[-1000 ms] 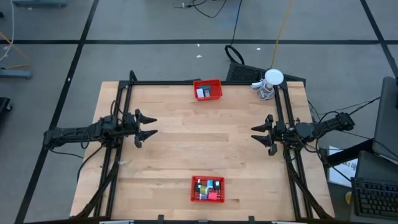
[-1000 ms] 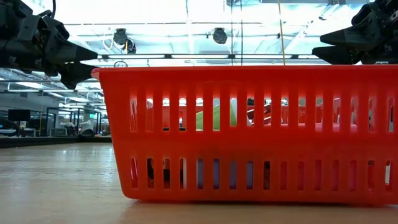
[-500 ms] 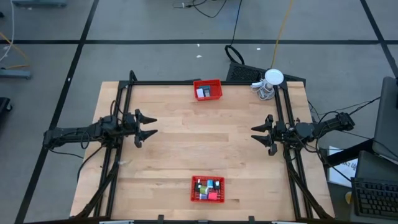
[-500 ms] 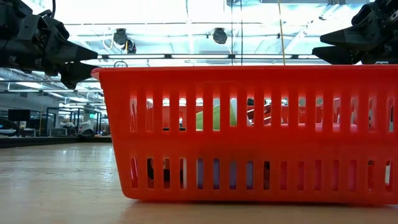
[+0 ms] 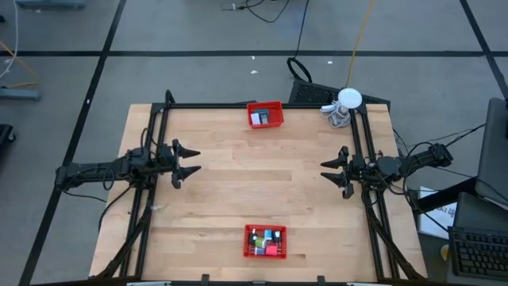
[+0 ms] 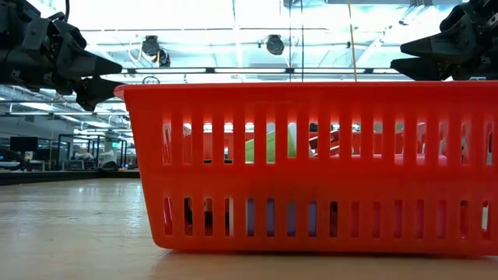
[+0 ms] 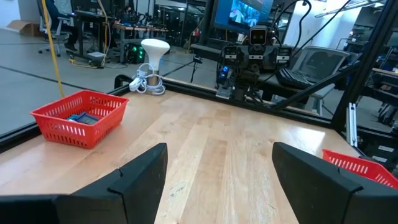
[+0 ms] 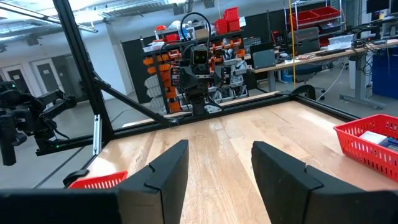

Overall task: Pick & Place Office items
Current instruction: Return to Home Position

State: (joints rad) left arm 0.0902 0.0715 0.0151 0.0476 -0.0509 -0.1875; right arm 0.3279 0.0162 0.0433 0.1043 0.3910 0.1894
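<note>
Both grippers are empty, fingers partly open. Your left gripper (image 5: 190, 161) hovers at the left side of the table (image 5: 262, 191), and your right gripper (image 5: 327, 171) at its right side, each well apart from both baskets. The office items (image 5: 265, 241) lie heaped in the near red basket (image 5: 264, 228), with a couple more in the far red basket (image 5: 265, 104). Homing looks nearly done. Retract each arm level and slowly, and steer your right arm clear of the white round object with coiled cable (image 5: 348, 99).

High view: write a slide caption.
Left fingers and right fingers wait open; small items sit in the lower basket.
</note>
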